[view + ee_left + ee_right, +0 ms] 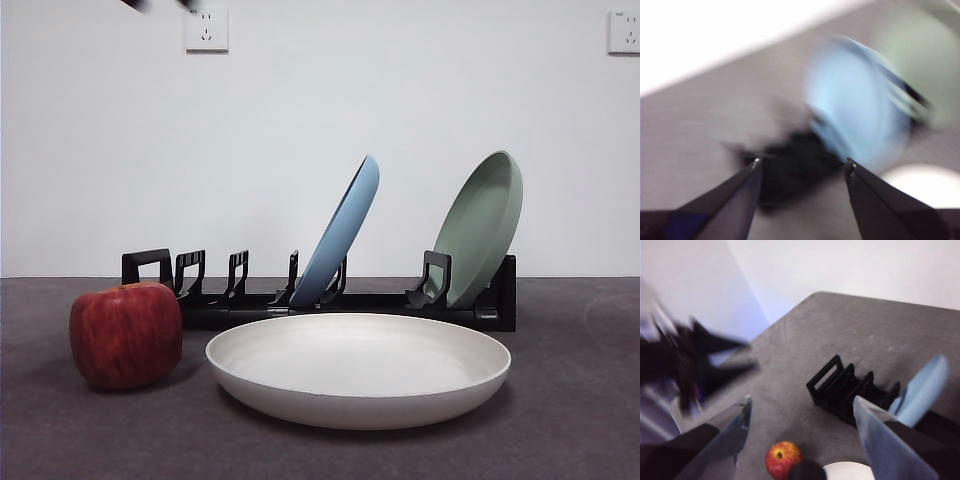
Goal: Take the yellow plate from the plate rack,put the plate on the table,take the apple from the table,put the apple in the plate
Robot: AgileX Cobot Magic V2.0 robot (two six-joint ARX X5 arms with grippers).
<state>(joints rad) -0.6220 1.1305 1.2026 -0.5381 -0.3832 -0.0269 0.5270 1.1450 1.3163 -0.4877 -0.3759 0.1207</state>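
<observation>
The cream yellow plate (358, 368) lies flat on the table (580, 420) in front of the black plate rack (250, 300). The red apple (126, 334) stands on the table to the plate's left, close to its rim. The apple also shows in the right wrist view (782, 460), with a bit of the plate (850, 472) beside it. My right gripper (800, 412) is open and empty, high above the apple and the rack (850, 390). My left gripper (802, 167) is open and empty, above the rack (795, 170) in a blurred view. A black tip (160, 4) shows at the front view's top left.
A blue plate (342, 232) and a pale green plate (482, 228) lean upright in the rack. The rack's left slots hold nothing. The other arm (690, 365) shows blurred in the right wrist view. Two wall sockets are on the white wall behind.
</observation>
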